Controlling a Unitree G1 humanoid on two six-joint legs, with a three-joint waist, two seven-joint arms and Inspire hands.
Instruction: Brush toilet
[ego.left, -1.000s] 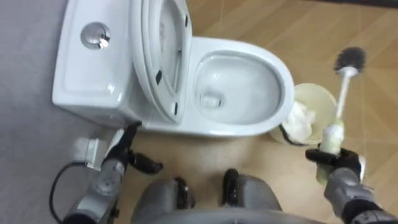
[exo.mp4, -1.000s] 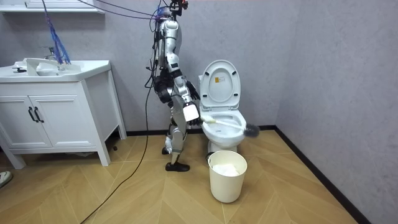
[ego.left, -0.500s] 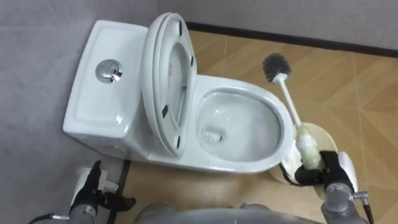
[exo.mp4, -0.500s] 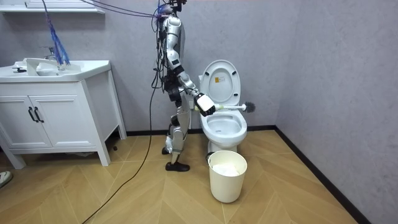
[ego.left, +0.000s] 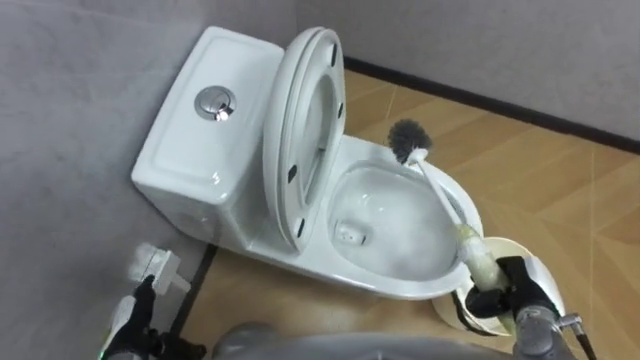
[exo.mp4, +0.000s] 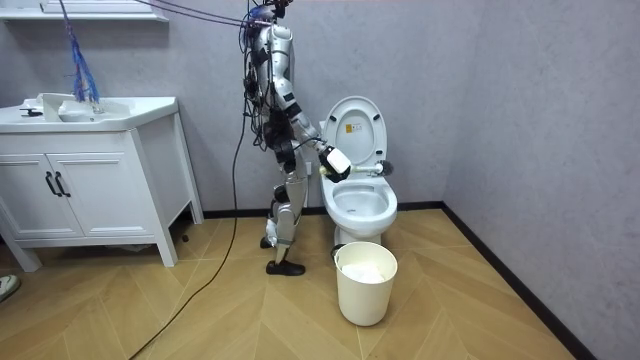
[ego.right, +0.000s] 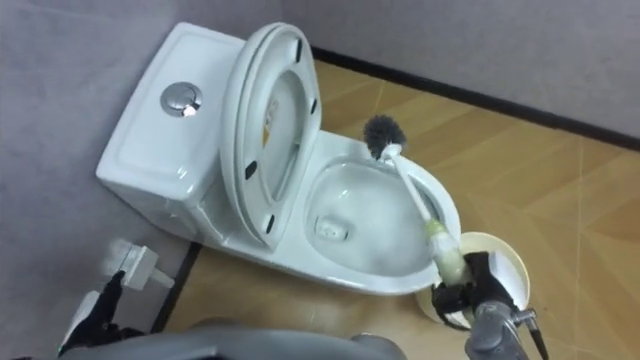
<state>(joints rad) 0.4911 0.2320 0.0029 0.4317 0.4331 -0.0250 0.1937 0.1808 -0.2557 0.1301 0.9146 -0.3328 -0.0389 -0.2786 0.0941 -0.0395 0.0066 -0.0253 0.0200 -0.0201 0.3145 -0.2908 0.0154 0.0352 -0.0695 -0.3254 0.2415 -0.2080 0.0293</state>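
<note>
Dark right robot hand: low at the near right, clenched round the pale grip of the toilet brush.
Shaft: white, slanting from that grip away to the far left, across the opening of the toilet bowl.
Brush head: dark bristles, over the bowl's far rim, near the raised seat (whether it touches the rim I cannot tell).
Seat and lid: tipped up, standing almost upright against the tank.
Tank top: a round chrome flush button; grey wall behind.
Bin: cream, on the wooden floor at the bowl's near right, just behind the right robot hand and partly covered by it; something white lies inside (seen in the room view).
Left robot hand: low at the near left, by the foot of the tank; its state cannot be told.
Stance: the robot stands upright on the room view's left of the toilet, right arm stretched over the bowl.
Cabinet: white, with a basin on top, well apart on the room view's left.
</note>
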